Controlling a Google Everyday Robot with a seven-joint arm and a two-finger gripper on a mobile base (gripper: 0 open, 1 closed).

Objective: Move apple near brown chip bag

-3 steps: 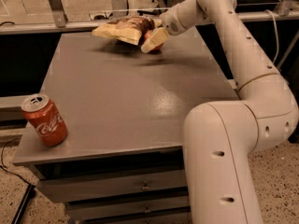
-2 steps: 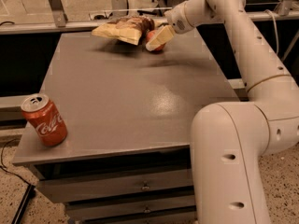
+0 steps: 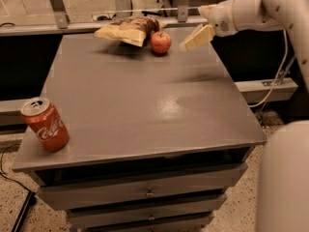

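The apple (image 3: 161, 42) is small, round and red-orange, and it stands on the grey table (image 3: 145, 105) near the far edge. It touches or nearly touches the right end of the brown chip bag (image 3: 128, 30), a wrinkly tan bag with a dark brown patch lying flat. My gripper (image 3: 201, 24) hangs a little above the table to the right of the apple, apart from it. It is open and empty, with one pale fingertip (image 3: 196, 38) pointing toward the apple.
A red Coca-Cola can (image 3: 45, 124) stands at the front left corner of the table. Drawers (image 3: 145, 192) sit under the tabletop. A metal rail (image 3: 63, 27) runs behind the table. My white arm (image 3: 285, 178) fills the right side.
The gripper was down at the apple next to the bag. It has moved away from the apple and drawn back to the right and slightly up. The apple stays by the bag.
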